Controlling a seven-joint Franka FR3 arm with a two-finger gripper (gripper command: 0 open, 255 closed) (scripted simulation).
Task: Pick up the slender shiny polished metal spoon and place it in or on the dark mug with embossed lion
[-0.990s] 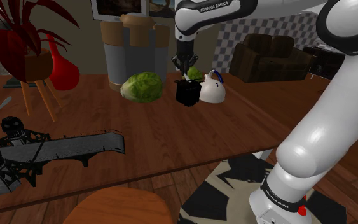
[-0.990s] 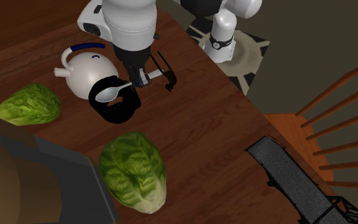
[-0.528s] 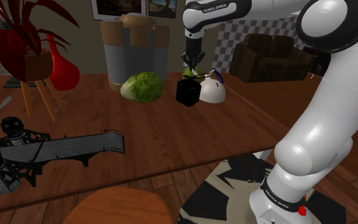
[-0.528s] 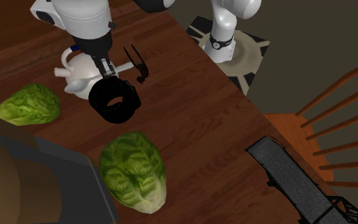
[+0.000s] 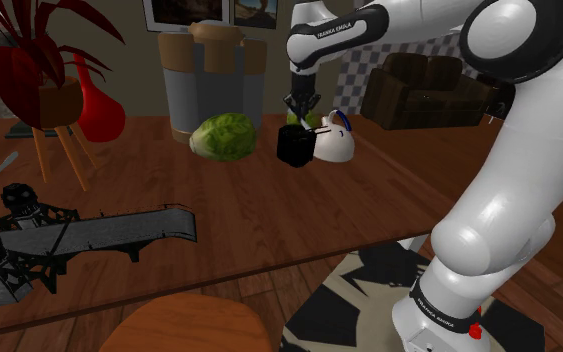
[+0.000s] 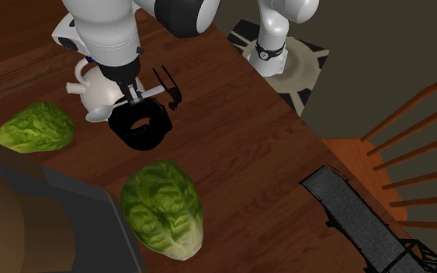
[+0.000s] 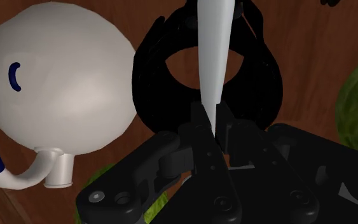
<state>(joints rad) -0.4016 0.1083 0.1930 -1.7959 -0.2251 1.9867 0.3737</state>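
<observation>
gripper (image 7: pixel 213 124): clamped on the spoon (image 7: pixel 210 51) handle | spoon: above the black mug (image 7: pixel 147 83) opening (white teapot (image 7: pixel 63 83) just beside the mug) | mug: standing on worktop (image 6: pixel 232 139)

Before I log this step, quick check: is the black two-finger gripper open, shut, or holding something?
Black two-finger gripper: shut on the slender pale grey spoon, clasped by its handle.

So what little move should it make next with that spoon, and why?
Probably ease straight down a little. The gripper is shut on the spoon, which in the wrist view stretches across the open mouth of the black mug, so lowering should bring it to the rim before letting go.
</observation>
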